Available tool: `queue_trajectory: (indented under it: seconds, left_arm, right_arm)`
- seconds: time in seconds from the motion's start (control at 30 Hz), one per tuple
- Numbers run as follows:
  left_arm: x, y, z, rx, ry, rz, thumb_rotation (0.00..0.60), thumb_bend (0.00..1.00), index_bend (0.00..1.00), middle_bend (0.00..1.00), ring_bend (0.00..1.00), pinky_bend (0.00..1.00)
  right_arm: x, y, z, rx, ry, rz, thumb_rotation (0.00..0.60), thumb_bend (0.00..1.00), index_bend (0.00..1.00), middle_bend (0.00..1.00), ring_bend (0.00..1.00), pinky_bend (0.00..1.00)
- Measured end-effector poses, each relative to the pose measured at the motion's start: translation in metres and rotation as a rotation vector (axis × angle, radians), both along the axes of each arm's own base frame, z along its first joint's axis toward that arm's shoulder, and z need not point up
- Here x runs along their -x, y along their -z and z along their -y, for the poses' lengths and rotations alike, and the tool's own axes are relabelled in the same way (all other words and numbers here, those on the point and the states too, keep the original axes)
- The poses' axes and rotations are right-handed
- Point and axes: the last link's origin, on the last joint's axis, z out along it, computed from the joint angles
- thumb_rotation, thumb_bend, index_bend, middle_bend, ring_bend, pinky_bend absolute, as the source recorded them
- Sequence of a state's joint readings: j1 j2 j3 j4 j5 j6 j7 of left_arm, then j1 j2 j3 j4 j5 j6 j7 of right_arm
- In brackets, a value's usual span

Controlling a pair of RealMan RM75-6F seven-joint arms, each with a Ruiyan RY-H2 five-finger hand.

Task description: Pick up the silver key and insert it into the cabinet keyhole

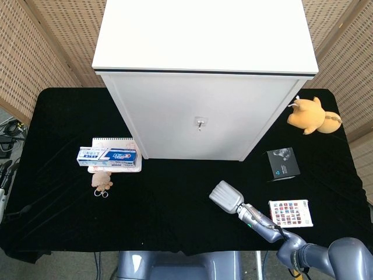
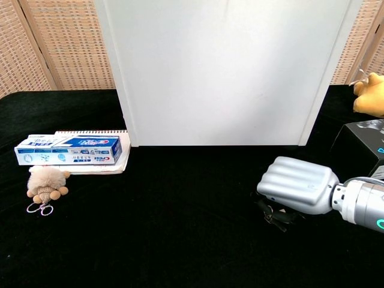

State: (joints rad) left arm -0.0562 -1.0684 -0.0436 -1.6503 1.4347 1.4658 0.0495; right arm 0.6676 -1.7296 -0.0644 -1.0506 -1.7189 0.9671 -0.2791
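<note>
Head view shows the cabinet [image 1: 204, 76] at the table's [image 1: 58, 192] far edge, its keyhole [image 1: 199, 123] mid-door. The right hand [image 2: 297, 185] hovers low over the cloth in front, fingers curled under; small dark and silvery parts under them in the chest view are probably the key [image 2: 273, 214], but I cannot tell whether it is grasped or lying loose. The left hand is partly in sight at the head view's left edge. A shallow pinch could drop the key on lifting, or leave it skewed for the keyhole.
</note>
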Motion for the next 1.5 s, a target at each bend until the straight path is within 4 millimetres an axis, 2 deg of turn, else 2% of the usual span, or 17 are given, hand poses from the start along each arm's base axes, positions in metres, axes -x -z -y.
queue_trajectory:
  seconds: [0.43, 0.83, 1.13, 1.5]
  left_arm:
    - [0.000, 0.001, -0.001, 0.004, -0.001, -0.001, 0.600, 0.00, 0.00, 0.00, 0.00, 0.00]
    - [0.000, 0.000, 0.000, 0.006, 0.002, 0.006, 0.600, 0.00, 0.00, 0.00, 0.00, 0.00]
    - [-0.001, -0.002, 0.001, 0.005, 0.008, 0.016, 0.600, 0.00, 0.00, 0.00, 0.00, 0.00]
    - [-0.001, -0.002, 0.000, 0.013, 0.010, 0.025, 0.600, 0.00, 0.00, 0.00, 0.00, 0.00]
  right_arm:
    - [-0.008, -0.011, -0.002, 0.023, -0.053, 0.039, 0.600, 0.63, 0.66, 0.88, 0.86, 1.00]
    - [-0.033, -0.043, -0.004, 0.067, -0.151, 0.115, 0.600, 0.64, 0.69, 0.88, 0.86, 1.00]
    - [-0.066, -0.087, 0.002, 0.140, -0.187, 0.184, 0.600, 0.64, 0.71, 0.88, 0.86, 1.00]
    - [-0.118, -0.159, 0.016, 0.289, -0.246, 0.241, 0.600, 0.64, 0.72, 0.88, 0.86, 1.00]
